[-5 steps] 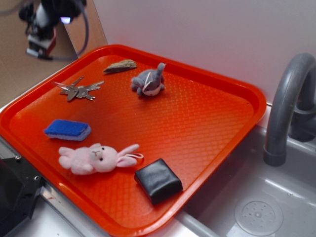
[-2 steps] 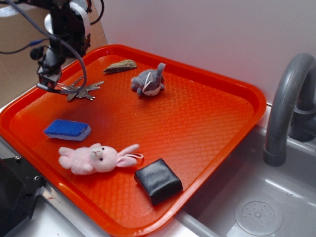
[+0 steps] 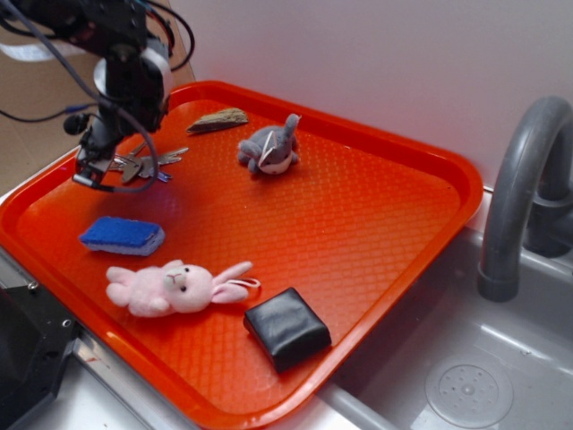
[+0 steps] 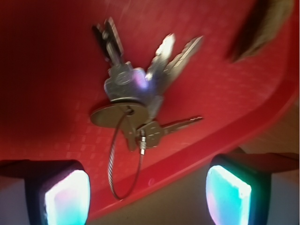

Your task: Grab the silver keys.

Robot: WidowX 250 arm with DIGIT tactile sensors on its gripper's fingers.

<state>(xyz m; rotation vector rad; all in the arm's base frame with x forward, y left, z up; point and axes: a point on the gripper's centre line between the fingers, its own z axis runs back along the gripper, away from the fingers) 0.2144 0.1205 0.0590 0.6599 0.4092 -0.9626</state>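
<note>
Hanging low over the far-left corner of the orange plastic tray (image 3: 376,206), the black gripper (image 3: 94,170) covers part of the bunch of flat silver keys (image 3: 148,163) in the exterior view. From the wrist camera, its two glowing fingertips (image 4: 68,197) stand spread wide, the silver keys (image 4: 140,101) fanned on the tray between and ahead of them, a thin wire loop trailing back. Whether the fingertips touch the tray is hard to judge. A brown-grey wedge-shaped chip (image 3: 218,119) lies beyond.
</note>
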